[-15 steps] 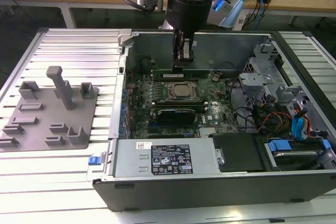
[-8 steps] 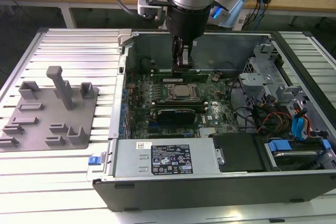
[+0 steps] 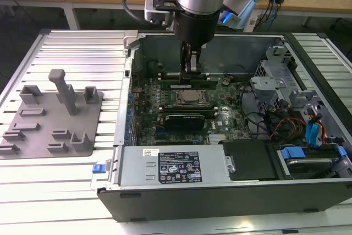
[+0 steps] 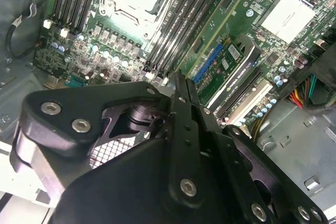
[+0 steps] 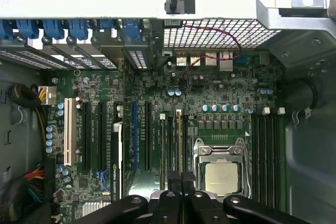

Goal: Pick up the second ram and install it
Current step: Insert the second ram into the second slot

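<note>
My gripper (image 3: 192, 69) reaches down into the open computer case, over the memory slots just in front of the CPU socket (image 3: 191, 98). Its fingers are close together at the second ram in both wrist views (image 4: 181, 80) (image 5: 181, 176). At the fingertips the second ram (image 5: 178, 140) shows edge-up, as a thin green-yellow line. In the exterior view the second ram (image 3: 204, 77) is a low strip running across under the gripper. The fingertips are on or just above its top edge; I cannot tell if they touch.
A grey plastic holder tray (image 3: 52, 119) lies outside the case at the exterior view's left. Inside, a graphics card (image 3: 187, 119) sits in front of the socket, with a power supply (image 3: 176, 166) at the front and drive bays with cables (image 3: 308, 130) at the right. Case walls (image 3: 127, 81) surround the board.
</note>
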`<control>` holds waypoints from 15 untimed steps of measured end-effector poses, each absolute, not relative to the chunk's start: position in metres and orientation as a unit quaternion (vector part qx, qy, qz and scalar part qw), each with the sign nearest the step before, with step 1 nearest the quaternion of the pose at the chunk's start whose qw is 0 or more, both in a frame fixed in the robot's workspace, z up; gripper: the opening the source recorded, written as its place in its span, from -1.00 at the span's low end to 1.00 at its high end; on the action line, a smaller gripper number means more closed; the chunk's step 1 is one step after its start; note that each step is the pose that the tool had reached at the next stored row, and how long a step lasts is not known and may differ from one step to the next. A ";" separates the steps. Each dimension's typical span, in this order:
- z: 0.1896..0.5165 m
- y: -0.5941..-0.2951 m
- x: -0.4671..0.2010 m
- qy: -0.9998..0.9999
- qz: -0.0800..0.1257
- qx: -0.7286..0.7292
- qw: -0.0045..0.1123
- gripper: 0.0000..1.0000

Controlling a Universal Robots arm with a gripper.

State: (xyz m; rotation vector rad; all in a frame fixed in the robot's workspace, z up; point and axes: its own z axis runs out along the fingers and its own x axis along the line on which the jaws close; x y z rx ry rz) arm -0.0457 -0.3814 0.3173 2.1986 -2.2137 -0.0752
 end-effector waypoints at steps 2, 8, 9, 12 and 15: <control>0.317 -0.381 -0.046 -0.709 -0.024 0.704 0.010 -0.81; 0.317 -0.381 -0.046 -0.709 -0.024 0.704 0.010 -0.81; 0.317 -0.381 -0.046 -0.709 -0.024 0.704 0.010 -0.81; 0.314 -0.381 -0.046 -0.709 -0.024 0.704 0.010 -0.81; 0.310 -0.381 -0.046 -0.709 -0.024 0.704 0.010 -0.81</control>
